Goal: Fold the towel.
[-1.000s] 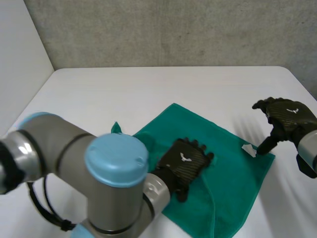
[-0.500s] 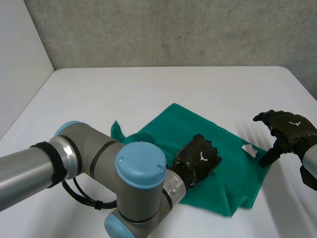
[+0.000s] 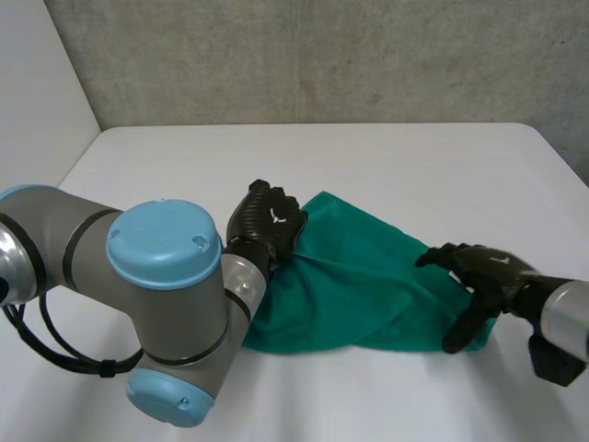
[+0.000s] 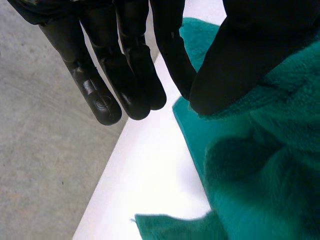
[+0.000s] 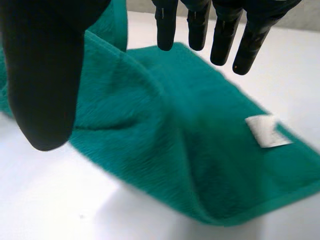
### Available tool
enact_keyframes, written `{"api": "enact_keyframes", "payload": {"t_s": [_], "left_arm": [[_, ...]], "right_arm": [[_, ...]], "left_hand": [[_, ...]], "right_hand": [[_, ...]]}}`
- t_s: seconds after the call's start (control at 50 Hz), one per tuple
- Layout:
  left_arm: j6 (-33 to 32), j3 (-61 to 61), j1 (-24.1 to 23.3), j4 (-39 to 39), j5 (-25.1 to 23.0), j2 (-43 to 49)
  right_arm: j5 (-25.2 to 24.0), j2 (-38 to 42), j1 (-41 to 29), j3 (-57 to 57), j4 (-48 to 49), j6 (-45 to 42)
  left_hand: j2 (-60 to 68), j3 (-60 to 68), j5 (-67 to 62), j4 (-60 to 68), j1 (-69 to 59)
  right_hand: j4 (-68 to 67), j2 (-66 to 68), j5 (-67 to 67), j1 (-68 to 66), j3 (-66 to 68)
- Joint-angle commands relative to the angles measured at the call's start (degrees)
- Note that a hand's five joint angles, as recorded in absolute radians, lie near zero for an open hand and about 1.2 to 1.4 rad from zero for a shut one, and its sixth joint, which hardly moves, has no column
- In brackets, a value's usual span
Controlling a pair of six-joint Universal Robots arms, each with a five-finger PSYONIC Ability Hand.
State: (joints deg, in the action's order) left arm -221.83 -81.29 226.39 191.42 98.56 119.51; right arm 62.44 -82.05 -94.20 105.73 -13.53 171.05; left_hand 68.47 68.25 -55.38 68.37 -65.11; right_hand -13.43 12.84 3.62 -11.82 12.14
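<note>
The green towel (image 3: 359, 285) lies doubled over itself in the middle of the white table (image 3: 368, 157). My left hand (image 3: 267, 221) is at its far left corner, shut on the cloth. In the left wrist view the thumb (image 4: 235, 65) pinches the towel (image 4: 270, 165) beside the fingers (image 4: 130, 75). My right hand (image 3: 483, 272) is open over the towel's right end, its thumb down by the near right corner. In the right wrist view the towel (image 5: 165, 140) spreads under the straight fingers (image 5: 225, 30), with a white label (image 5: 267, 132) on it.
A grey wall (image 3: 304, 55) stands behind the table. My left arm's big joint (image 3: 166, 267) rises at the near left, close to the towel's left edge. The table's edge (image 4: 115, 150) runs just past the left hand's fingertips, with the grey wall (image 4: 40, 165) beyond.
My left hand has shut on the towel and pulled that part left and away over the rest. The right hand has moved in and down over the towel's right end.
</note>
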Motion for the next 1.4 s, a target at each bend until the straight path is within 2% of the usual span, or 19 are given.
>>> {"api": "enact_keyframes", "payload": {"t_s": [0.02, 0.06, 0.16, 0.26, 0.44, 0.46, 0.52, 0.56, 0.62, 0.72, 0.82, 0.84, 0.94, 0.98, 1.02, 1.08, 1.14, 1.22, 1.4], "left_arm": [[0.3, -1.3, 0.2, 0.0, -0.1, 0.3], [0.3, -1.3, 0.3, -0.3, 0.0, 0.3], [0.3, -1.9, 1.1, -0.9, 0.0, -0.2], [0.3, -2.3, 2.2, -1.0, 0.1, -0.7], [0.4, -3.0, 2.3, -0.9, -0.1, -0.6], [0.4, -3.0, 2.3, -0.9, -0.1, -0.6], [0.4, -2.9, 2.3, -0.6, -0.3, -0.6], [0.4, -2.7, 2.3, -0.4, -0.3, -0.6], [0.5, -2.4, 2.4, -0.4, -0.3, -0.5], [1.1, -0.4, 2.9, 0.6, -0.6, -0.2], [2.7, 4.5, 3.6, 3.0, -0.5, 0.0], [3.5, 7.3, 4.1, 4.4, -0.4, -0.1], [7.5, 15.7, 7.0, 11.0, 0.4, -2.7], [9.0, 16.8, 7.5, 13.1, 0.5, -4.5], [10.7, 16.9, 7.8, 14.8, 0.6, -6.4], [13.4, 14.1, 8.0, 15.8, 0.8, -9.5], [13.5, 11.6, 7.9, 15.7, 0.8, -10.3], [13.9, -0.4, 7.8, 12.6, 1.2, -14.5], [15.9, -20.0, 6.8, 2.6, 2.2, -19.9]], "right_arm": [[2.1, 9.3, -6.3, -1.8, 4.7, 6.2], [3.9, 10.8, -6.7, -2.2, 6.2, 6.4], [12.9, 14.3, -7.7, -3.7, 11.9, 6.4], [18.1, 14.5, -9.0, -5.4, 14.5, 6.2], [18.9, 14.7, -9.2, -5.4, 14.4, 6.1], [18.4, 15.0, -9.2, -5.2, 14.4, 6.1], [18.2, 15.3, -9.2, -5.1, 14.3, 6.1], [18.2, 15.4, -9.8, -5.3, 14.3, 6.0], [17.3, 15.4, -9.9, -5.7, 15.0, 5.8], [15.3, 14.7, -9.8, -7.0, 15.6, 5.0], [14.7, 9.5, -11.0, -13.2, 17.7, 3.4], [15.0, 6.7, -11.9, -16.7, 20.3, 3.2], [16.2, 3.6, -13.1, -21.2, 25.8, 3.2], [19.2, -0.2, -15.5, -24.2, 35.6, 3.1], [20.1, -2.4, -16.9, -24.7, 40.9, 3.2], [20.1, -3.1, -17.5, -25.0, 42.5, 3.2], [20.0, -3.7, -18.0, -25.0, 41.7, 2.9], [19.7, -4.0, -18.7, -24.1, 35.5, 0.0], [20.0, -2.4, -18.8, -19.9, 16.4, -7.8]], "left_hand": [[11.5, 11.7, -14.6, 11.6, -14.9], [11.5, 11.7, -14.6, 11.6, -14.9], [11.5, 11.7, -14.6, 11.6, -14.9], [11.5, 11.7, -14.6, 11.6, -14.9], [11.5, 11.7, -14.6, 11.6, -14.9], [11.5, 11.7, -14.6, 11.6, -14.9], [11.5, 11.7, -14.6, 11.6, -14.9], [11.5, 11.7, -14.6, 11.6, -14.9], [11.5, 11.7, -14.6, 11.6, -14.9], [11.5, 11.7, -14.6, 11.6, -14.9], [11.5, 11.7, -14.6, 11.6, -14.9], [11.5, 11.7, -14.6, 11.6, -14.9], [11.5, 11.7, -14.6, 11.6, -14.9], [11.5, 11.7, -14.6, 11.6, -14.9], [11.5, 11.7, -14.6, 11.6, -14.9], [11.5, 11.7, -14.6, 11.6, -14.9], [11.5, 11.7, -14.6, 11.6, -14.9], [11.5, 11.7, -14.6, 11.6, -14.9], [11.5, 11.7, -14.6, 11.6, -14.9]], "right_hand": [[3.4, -2.8, -3.6, 1.8, -2.1], [3.4, -2.8, -3.6, 1.8, -2.1], [3.4, -2.8, -3.6, 1.8, -2.1], [3.4, -2.8, -3.6, 1.8, -2.1], [3.0, -2.4, -3.2, 1.4, -1.7], [-5.5, 6.1, 5.3, -7.1, 6.8], [-18.6, 19.2, 18.5, -20.3, 19.9], [-35.1, 35.7, 34.9, -36.7, 36.4], [-66.5, 67.1, 66.3, -68.1, 67.8], [-66.6, 67.2, 66.4, -68.2, 67.9], [-66.6, 67.2, 66.4, -68.2, 67.9], [-66.6, 67.2, 66.4, -68.2, 67.9], [-66.6, 67.2, 66.4, -68.2, 67.9], [-66.6, 67.2, 66.4, -68.2, 67.9], [-66.6, 67.2, 66.4, -68.2, 67.9], [-66.6, 67.2, 66.4, -68.2, 67.9], [-66.6, 67.2, 66.4, -68.2, 67.9], [-66.6, 67.2, 66.4, -68.2, 67.9], [-66.6, 67.2, 66.4, -68.2, 67.9]]}}
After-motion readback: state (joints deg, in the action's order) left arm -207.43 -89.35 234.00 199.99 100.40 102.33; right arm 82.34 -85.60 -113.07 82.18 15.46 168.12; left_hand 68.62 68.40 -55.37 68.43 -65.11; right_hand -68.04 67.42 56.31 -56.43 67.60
